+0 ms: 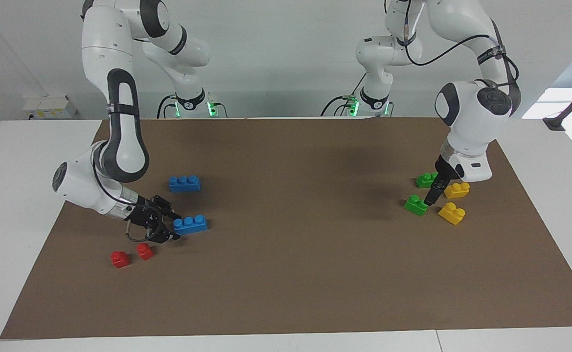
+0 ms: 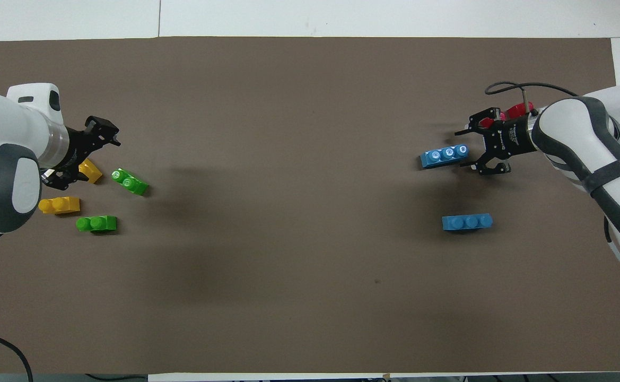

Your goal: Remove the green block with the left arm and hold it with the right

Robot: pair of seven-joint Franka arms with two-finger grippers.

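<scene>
The green block (image 1: pixel 416 205) (image 2: pixel 129 182) lies loose on the brown mat (image 1: pixel 295 274) at the left arm's end, studs up and turned askew. My left gripper (image 1: pixel 431 197) (image 2: pixel 84 156) hangs open well above the mat beside it, among the green and yellow bricks, holding nothing. A second green brick (image 1: pixel 426 180) (image 2: pixel 96 224) rests nearer to the robots. At the right arm's end, my right gripper (image 1: pixel 172 226) (image 2: pixel 473 150) is low and open, with the end of a blue brick (image 1: pixel 191 225) (image 2: pixel 444 156) between its fingertips.
Two yellow bricks (image 1: pixel 452 213) (image 1: pixel 457 190) lie close by the left gripper. Another blue brick (image 1: pixel 184 183) sits nearer to the robots than the right gripper, and two red bricks (image 1: pixel 120 258) (image 1: pixel 144 251) lie farther out. The mat's middle is bare.
</scene>
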